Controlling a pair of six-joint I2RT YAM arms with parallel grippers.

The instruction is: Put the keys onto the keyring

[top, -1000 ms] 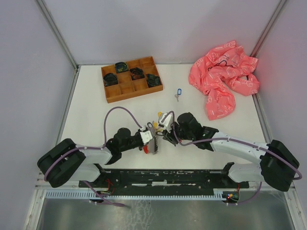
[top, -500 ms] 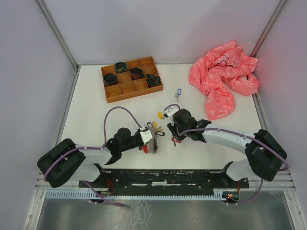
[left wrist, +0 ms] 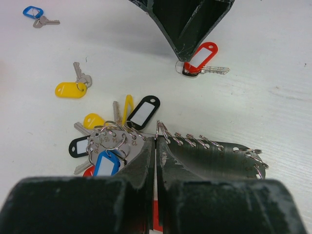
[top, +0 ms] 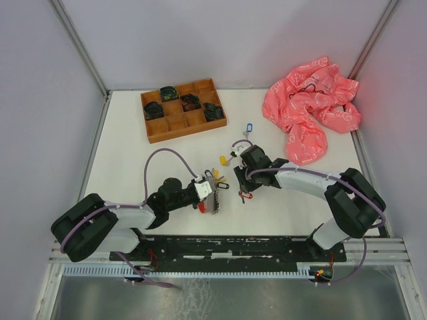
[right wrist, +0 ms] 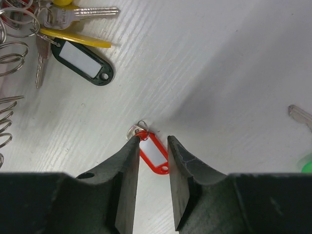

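My left gripper [left wrist: 157, 141] [top: 212, 193] is shut on the keyring [left wrist: 159, 129], a thin silvery ring at its tips with a red tag showing below the jaws. A bunch of tagged keys [left wrist: 109, 141] hangs off it on the left. On the table lies a red-tagged key [right wrist: 153, 151] [left wrist: 201, 57] [top: 244, 195]. My right gripper [right wrist: 152, 141] [top: 241, 189] stands open over it, one finger on each side of the tag, not closed on it. A yellow-tagged key [left wrist: 70, 89] [top: 223, 160] and a blue-tagged key [left wrist: 33, 11] [top: 249, 126] lie loose farther back.
A wooden compartment tray [top: 183, 110] with dark items stands at the back left. A crumpled pink cloth [top: 310, 107] lies at the back right. A black tag [right wrist: 83, 59] from the bunch lies near the right gripper, and a green tag [right wrist: 307, 163] shows at the right edge.
The right arm has swung its gripper away from the key bunch, to the right and down over the red-tagged key. The left arm has not moved.
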